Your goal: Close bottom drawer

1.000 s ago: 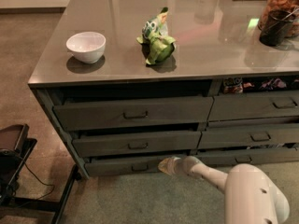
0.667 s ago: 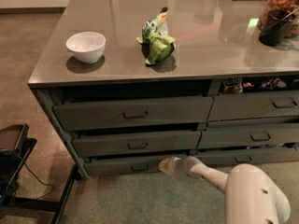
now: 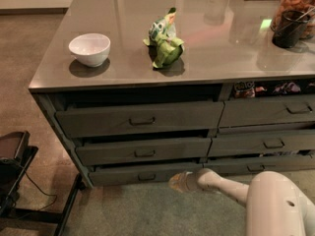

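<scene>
- The gripper (image 3: 180, 182) sits low over the carpet, just in front of the right end of the bottom drawer (image 3: 138, 174); whether it is spread or pressed together cannot be told.
- Its pale arm (image 3: 224, 186) reaches in from the lower right.
- The bottom drawer, lowest of the wider left stack, stands slightly out, a dark gap above its front.
- The 2 taller drawers above it also stand a little out.
- On the table (image 3: 221, 58) rest a white bowl (image 3: 89, 48) and, well apart to its right, a crumpled green bag (image 3: 165, 39).
</scene>
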Controlling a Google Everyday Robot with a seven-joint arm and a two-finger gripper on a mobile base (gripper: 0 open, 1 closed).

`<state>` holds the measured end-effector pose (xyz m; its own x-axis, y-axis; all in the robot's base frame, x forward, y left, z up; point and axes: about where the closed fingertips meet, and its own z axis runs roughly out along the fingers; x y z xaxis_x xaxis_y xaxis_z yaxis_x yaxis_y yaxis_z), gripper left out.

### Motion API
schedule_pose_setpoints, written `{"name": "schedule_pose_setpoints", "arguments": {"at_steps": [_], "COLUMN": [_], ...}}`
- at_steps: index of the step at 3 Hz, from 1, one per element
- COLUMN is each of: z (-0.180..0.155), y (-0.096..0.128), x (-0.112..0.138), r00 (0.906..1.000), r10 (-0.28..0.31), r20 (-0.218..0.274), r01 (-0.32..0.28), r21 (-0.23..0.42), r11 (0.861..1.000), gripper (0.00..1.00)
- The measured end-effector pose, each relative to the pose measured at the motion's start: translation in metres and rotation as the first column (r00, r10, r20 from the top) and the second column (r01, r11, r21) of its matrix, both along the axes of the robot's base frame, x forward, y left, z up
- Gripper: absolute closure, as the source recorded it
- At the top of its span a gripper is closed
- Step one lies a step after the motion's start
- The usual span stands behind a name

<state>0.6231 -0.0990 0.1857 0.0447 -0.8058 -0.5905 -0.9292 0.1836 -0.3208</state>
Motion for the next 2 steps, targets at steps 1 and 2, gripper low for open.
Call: {"name": "schedule_pose_setpoints", "arguments": {"at_steps": [1,2], "z": [0.016,0.009], "y": [0.007,0.019], "x": [-0.068,-0.092], "r00": [0.9935,0.9881], "r10": [0.055,0.085], "r20": [-0.1,-0.128], "r01": [-0.051,-0.079], "r21": [0.045,0.054], "r11": [0.998,0.995], "gripper": [1.0,0.81]}}
